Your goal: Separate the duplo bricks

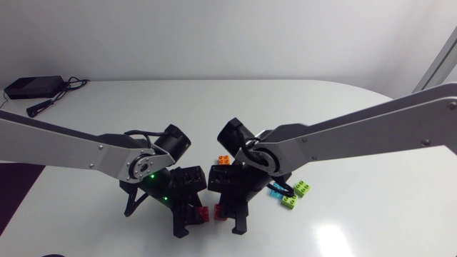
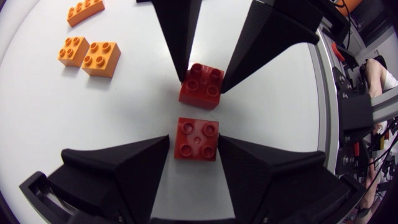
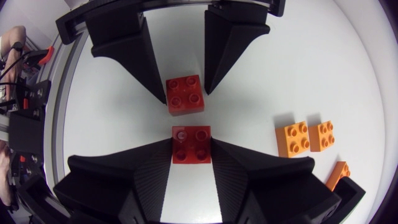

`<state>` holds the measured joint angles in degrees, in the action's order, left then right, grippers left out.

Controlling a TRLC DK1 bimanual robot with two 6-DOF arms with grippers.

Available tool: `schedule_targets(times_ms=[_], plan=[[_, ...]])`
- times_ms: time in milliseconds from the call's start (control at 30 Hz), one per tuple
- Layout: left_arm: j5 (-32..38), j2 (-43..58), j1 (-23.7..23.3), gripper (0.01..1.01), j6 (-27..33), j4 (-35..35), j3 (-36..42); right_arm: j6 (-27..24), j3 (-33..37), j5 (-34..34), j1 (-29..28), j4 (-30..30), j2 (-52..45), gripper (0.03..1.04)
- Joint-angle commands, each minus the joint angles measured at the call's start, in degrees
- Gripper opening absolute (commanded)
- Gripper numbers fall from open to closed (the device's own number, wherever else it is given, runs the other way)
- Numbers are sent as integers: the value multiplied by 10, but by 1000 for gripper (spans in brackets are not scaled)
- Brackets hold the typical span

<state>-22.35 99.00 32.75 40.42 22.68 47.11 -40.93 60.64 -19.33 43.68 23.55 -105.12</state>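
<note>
Left gripper (image 2: pixel 194 139) clamped on first red brick (image 2: pixel 196 138), right gripper (image 3: pixel 191 142) clamped on second red brick (image 3: pixel 191 145) just ahead, bricks apart.

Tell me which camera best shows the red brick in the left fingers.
Left wrist view: the red brick sits central, studs up, both fingers touching it. Right wrist view shows it farther off; head view, only a sliver.

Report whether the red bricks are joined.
Apart: bare table shows between the left gripper's red brick and the right gripper's red brick.
</note>
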Motion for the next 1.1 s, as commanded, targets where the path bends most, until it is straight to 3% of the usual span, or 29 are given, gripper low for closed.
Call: schedule_targets(times_ms=[0,133,267,367,467,767,933,1067], plan=[[-6,-17,3,815,-9,5,-13,12,-5,-3,4,-5,-10,493],[-6,-40,-1,961,-9,9,-13,15,-9,-3,4,-1,7,721],[-6,-61,-15,979,-10,10,-12,20,-16,-3,4,2,30,900],[-6,-76,-24,979,-10,11,-11,21,-26,-3,1,3,52,941],[-6,-93,-37,979,-6,11,-11,19,-41,-1,-25,4,89,943],[-3,-116,-59,979,-2,11,-16,-17,-92,3,-204,-2,132,925],[4,-119,-59,979,-3,9,-17,-38,-111,13,-269,-22,113,813],[6,-125,-56,979,-6,9,-17,-42,-115,15,-282,-38,104,711]])
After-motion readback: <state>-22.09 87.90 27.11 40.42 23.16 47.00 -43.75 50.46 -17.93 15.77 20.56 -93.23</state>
